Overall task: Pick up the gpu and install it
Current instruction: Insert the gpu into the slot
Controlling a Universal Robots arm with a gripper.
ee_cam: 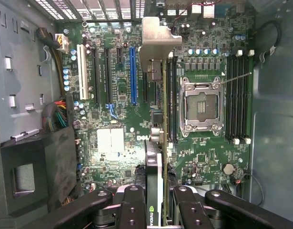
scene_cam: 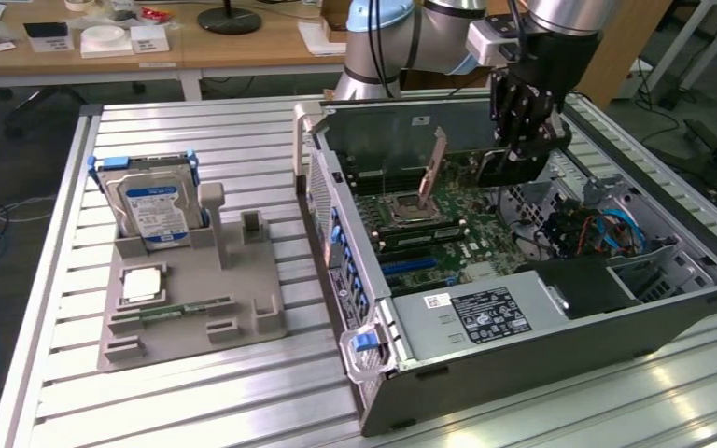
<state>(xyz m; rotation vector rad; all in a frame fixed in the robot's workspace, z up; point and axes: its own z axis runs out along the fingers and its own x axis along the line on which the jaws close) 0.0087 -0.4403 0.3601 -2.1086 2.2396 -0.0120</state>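
The gpu hangs edge-on between my fingers, with its black shroud and green board toward me. Its silver bracket is at the far end, near the case's rear slots. My gripper is shut on it. The card hovers over the motherboard, between the blue expansion slot and the memory slots beside the CPU socket. In the exterior view my gripper reaches down into the open computer case. The gpu is below it and the bracket stands tilted above the board.
A grey parts holder at the exterior view's left carries a silver hard drive, a green memory stick and a square chip. Case walls, the power supply and cable bundles surround the motherboard.
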